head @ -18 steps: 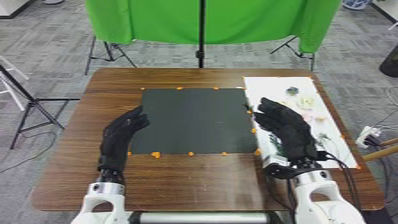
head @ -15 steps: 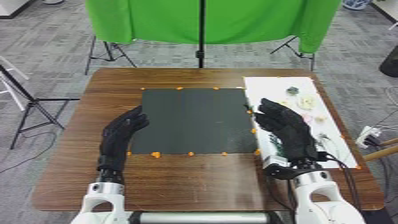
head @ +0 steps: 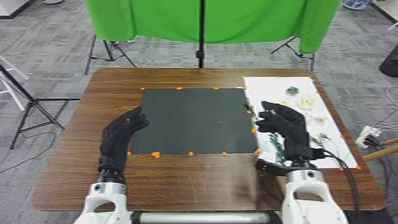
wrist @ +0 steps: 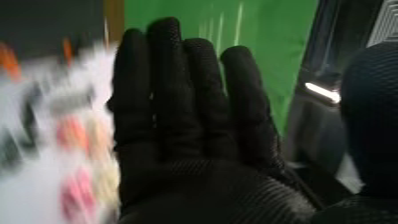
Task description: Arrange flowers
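The robot's right hand (head: 284,125), in a black fabric glove, is half closed and closing, with the fingers together and the thumb held apart, above the inner long edge of a white rectangular sheet (head: 263,89) on a brown wooden bench (head: 213,187). In the right wrist view, the hand (wrist: 213,185) appears palm-on, with pink blossoms (wrist: 78,195) blurred beyond it. On the sheet lie a pale yellow flower (head: 306,102), a small dark blue-green bloom (head: 292,90) near the far end and a green leafy sprig (head: 277,148) beside the glove. Next to the sheet, a flat black square board (head: 195,122) sits mid-bench, small orange tabs (head: 155,155) around its edges. The left hand (head: 124,125), gloved alike, is loosely open over the board's left edge. Bright green cloth (head: 151,20) hangs behind the bench.
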